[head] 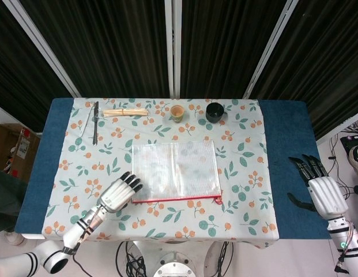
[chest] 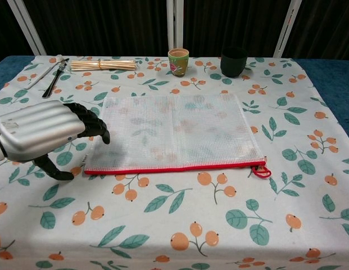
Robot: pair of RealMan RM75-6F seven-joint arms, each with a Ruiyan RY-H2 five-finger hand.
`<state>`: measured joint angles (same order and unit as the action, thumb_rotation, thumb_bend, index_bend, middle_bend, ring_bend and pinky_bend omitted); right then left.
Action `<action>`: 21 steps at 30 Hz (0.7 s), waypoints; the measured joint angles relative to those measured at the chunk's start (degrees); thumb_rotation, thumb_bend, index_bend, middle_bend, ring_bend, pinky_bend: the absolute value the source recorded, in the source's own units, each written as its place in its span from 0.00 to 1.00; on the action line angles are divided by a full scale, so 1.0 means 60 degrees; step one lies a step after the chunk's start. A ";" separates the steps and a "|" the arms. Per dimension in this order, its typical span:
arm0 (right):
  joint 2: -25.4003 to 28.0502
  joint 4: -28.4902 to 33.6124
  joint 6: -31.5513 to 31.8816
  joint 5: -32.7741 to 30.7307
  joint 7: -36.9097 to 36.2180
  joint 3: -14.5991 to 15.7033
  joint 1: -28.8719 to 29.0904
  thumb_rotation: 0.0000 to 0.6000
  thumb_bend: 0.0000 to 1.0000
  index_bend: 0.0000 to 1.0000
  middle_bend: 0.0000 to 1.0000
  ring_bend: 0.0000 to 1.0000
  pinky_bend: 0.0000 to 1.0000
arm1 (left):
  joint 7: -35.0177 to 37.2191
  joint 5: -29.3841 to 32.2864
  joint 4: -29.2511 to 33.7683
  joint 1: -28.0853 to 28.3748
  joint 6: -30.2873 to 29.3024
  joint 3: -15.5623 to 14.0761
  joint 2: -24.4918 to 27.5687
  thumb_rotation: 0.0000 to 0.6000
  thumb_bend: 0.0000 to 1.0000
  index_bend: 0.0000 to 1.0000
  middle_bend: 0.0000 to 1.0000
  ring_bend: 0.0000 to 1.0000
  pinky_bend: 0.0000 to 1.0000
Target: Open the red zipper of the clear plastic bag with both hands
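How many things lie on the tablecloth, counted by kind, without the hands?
Cups: 2, one floral, one dark
Plastic bag with red zipper: 1
Bundle of wooden sticks: 1
Thin dark utensil: 1
Thin white stick: 1
Total: 6

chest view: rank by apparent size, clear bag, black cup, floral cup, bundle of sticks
1. clear bag, by far the largest.
2. bundle of sticks, longest of the rest, though thin.
3. black cup.
4. floral cup, slightly smaller than the black cup; both sit at similar depth, so the comparison is fair.
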<state>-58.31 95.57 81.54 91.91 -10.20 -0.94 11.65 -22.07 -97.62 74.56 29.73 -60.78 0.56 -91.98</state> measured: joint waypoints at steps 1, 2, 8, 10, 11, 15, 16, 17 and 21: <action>0.0001 0.0006 -0.0003 -0.0004 0.0003 -0.0003 -0.0005 1.00 0.18 0.08 0.13 0.00 0.00 | 0.0022 0.0020 -0.0074 0.0013 -0.0008 -0.0013 -0.0053 1.00 0.02 0.30 0.25 0.21 0.22; -0.0002 0.0009 -0.0002 -0.0013 0.0005 -0.0008 -0.0013 1.00 0.18 0.08 0.13 0.00 0.00 | 0.0081 0.0037 -0.0172 0.0031 -0.0032 -0.0021 -0.0129 1.00 0.02 0.30 0.25 0.21 0.22; -0.0023 0.0009 0.0024 -0.0065 0.0020 -0.0036 -0.0070 1.00 0.18 0.08 0.13 0.00 0.00 | 0.0702 0.0099 -0.0715 0.0230 -0.0178 0.0021 -0.0669 1.00 0.02 0.31 0.25 0.21 0.22; -0.0017 0.0011 0.0052 -0.0074 0.0018 -0.0051 -0.0091 1.00 0.18 0.08 0.13 0.00 0.00 | 0.0858 0.0103 -0.0874 0.0308 -0.0215 0.0042 -0.0818 1.00 0.02 0.32 0.25 0.21 0.22; -0.0011 0.0012 0.0069 -0.0078 0.0015 -0.0058 -0.0101 1.00 0.18 0.08 0.13 0.00 0.00 | 0.0976 0.0105 -0.0957 0.0350 -0.0237 0.0052 -0.0900 1.00 0.02 0.32 0.25 0.21 0.21; 0.0009 0.0003 0.0115 -0.0112 0.0003 -0.0083 -0.0154 1.00 0.18 0.08 0.13 0.00 0.00 | 0.1540 0.0062 -0.1347 0.0455 -0.0425 0.0058 -0.1192 1.00 0.07 0.38 0.25 0.21 0.22; 0.0013 0.0003 0.0122 -0.0124 0.0002 -0.0090 -0.0165 1.00 0.18 0.08 0.13 0.00 0.00 | 0.1701 0.0042 -0.1459 0.0472 -0.0493 0.0051 -0.1260 1.00 0.09 0.39 0.25 0.21 0.22; 0.0017 0.0003 0.0130 -0.0131 0.0002 -0.0095 -0.0174 1.00 0.18 0.08 0.13 0.00 0.00 | 0.1932 0.0009 -0.1621 0.0495 -0.0587 0.0037 -0.1350 1.00 0.11 0.40 0.25 0.21 0.22; 0.0021 0.0013 0.0142 -0.0156 0.0014 -0.0137 -0.0187 1.00 0.18 0.08 0.13 0.00 0.00 | 0.2599 -0.0116 -0.2315 0.0578 -0.0839 -0.0057 -0.1641 1.00 0.24 0.43 0.25 0.21 0.22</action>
<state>-58.18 95.65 82.39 90.98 -10.11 -1.76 10.53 -6.48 -98.31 60.67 33.20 -65.81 0.22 -101.82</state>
